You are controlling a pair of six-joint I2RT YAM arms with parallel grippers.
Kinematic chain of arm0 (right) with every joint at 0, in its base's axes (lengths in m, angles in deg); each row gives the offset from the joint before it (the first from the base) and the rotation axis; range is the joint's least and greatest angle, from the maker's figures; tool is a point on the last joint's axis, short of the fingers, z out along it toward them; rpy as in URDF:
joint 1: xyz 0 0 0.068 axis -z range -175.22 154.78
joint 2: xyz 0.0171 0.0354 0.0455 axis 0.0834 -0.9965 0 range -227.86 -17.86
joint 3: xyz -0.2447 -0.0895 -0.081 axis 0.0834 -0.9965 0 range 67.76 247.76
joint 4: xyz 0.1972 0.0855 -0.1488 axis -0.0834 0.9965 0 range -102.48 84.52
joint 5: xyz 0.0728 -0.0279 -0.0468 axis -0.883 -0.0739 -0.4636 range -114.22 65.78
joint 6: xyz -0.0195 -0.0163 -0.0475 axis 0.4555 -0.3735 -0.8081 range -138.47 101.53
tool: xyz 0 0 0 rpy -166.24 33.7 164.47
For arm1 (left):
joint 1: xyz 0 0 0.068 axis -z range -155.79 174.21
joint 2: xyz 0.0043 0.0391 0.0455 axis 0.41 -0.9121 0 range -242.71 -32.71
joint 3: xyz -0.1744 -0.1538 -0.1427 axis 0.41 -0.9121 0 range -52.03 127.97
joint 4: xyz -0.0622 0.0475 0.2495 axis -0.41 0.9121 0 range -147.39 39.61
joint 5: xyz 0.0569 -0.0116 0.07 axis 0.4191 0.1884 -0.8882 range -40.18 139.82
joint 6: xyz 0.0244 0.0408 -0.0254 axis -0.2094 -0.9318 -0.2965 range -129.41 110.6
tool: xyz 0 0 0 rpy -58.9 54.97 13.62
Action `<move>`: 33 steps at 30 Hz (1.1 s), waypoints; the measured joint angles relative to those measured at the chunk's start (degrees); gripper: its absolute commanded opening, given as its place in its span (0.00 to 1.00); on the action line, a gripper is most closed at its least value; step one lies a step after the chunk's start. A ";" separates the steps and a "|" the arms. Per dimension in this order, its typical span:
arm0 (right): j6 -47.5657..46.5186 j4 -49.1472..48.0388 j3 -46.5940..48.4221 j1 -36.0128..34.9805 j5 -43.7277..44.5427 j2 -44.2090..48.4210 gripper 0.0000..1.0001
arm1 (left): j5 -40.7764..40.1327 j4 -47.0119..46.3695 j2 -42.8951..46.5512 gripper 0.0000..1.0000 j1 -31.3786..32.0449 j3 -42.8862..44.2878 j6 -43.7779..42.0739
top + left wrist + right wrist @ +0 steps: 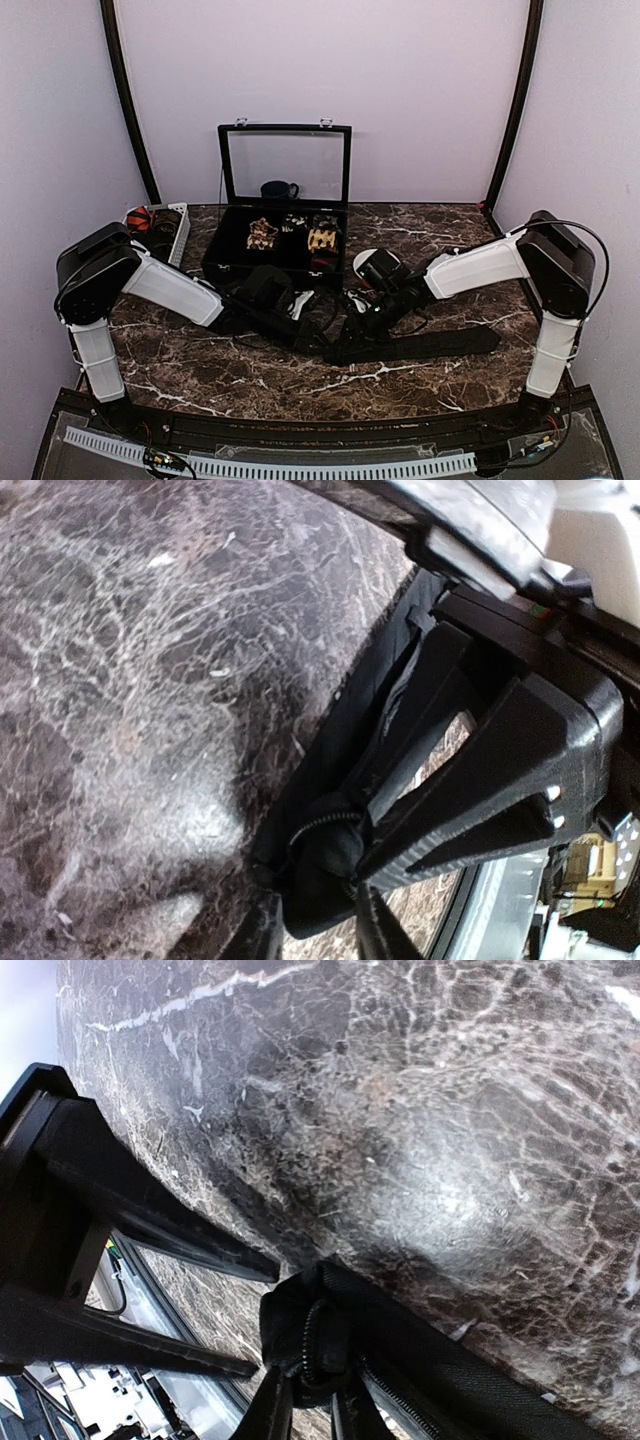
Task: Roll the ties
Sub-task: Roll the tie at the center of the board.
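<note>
Left wrist view: the left gripper (315,910) holds the rolled end of the black tie (325,865), its fingers set moderately apart on either side of the bundle. The right gripper (310,1388) pinches the same roll from the opposite side, its fingers narrow and tip to tip with the left's. The tie's flat length trails back beneath the right wrist along the marble table (250,385).

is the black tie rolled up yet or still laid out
Mostly laid out: the black tie lies as a long flat strip on the table; only one end is curled into a small roll.
</note>
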 measured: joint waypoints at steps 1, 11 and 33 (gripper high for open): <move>0.00 -0.07 -0.04 0.00 0.11 -0.09 0.13 | -0.09 -0.04 0.09 0.44 0.00 -0.13 -0.33; -0.04 -2.19 -1.36 0.04 0.26 -0.09 0.09 | -3.93 -6.23 10.49 0.72 -0.02 -10.91 -9.29; -1.75 -6.23 -4.66 2.25 -3.13 -0.07 0.05 | -8.28 -23.32 -0.63 0.55 4.42 -11.96 -45.83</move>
